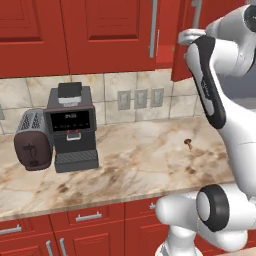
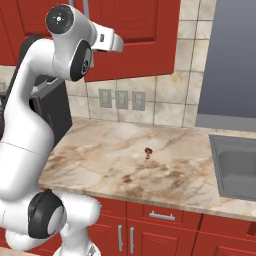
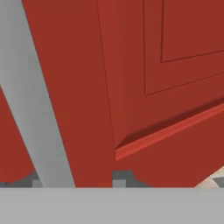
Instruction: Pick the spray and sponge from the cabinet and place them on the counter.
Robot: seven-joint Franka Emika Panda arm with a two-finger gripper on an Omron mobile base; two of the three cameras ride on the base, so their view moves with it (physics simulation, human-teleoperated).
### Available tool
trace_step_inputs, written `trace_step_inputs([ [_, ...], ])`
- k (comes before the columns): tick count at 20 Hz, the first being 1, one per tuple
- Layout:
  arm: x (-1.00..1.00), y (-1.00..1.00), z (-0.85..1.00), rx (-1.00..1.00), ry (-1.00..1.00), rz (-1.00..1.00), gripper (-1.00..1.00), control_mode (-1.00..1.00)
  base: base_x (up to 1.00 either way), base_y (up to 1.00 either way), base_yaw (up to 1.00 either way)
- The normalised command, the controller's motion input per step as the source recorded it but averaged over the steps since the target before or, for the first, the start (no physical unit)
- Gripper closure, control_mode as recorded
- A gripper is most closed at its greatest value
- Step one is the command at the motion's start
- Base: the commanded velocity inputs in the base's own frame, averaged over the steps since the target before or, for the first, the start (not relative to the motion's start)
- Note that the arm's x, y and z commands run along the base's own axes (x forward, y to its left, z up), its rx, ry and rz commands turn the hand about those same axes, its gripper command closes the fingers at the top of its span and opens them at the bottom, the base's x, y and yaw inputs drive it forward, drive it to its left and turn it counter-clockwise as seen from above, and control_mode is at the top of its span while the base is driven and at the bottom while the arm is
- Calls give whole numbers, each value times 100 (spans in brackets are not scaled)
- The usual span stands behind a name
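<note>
My gripper [image 3: 78,180] is up at the red cabinet [image 1: 110,35], with its fingertips [image 3: 120,177] apart. The cabinet's silver handle [image 3: 33,92] runs down between them, close to the left tip, with a gap to the right one. The door [image 1: 184,50] that my hand reaches stands slightly swung out from the cabinet front. The spray and the sponge are hidden from view. The marbled counter [image 1: 140,160] stretches below the cabinet and is also seen from the other side [image 2: 110,160].
A black coffee machine [image 1: 72,127] and a toaster [image 1: 32,140] stand at the counter's left. A small brown thing [image 1: 188,143] lies near the middle. A steel sink [image 2: 237,167] is set in at the right. Wall sockets [image 1: 140,98] sit on the tiles.
</note>
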Motion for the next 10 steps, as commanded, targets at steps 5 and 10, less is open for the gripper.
trace_step_inputs([
  [5,-62,-55,0,3,0,0,100,-100,0,0,0],
  [10,-55,-54,0,2,0,0,100,-100,0,0,0],
])
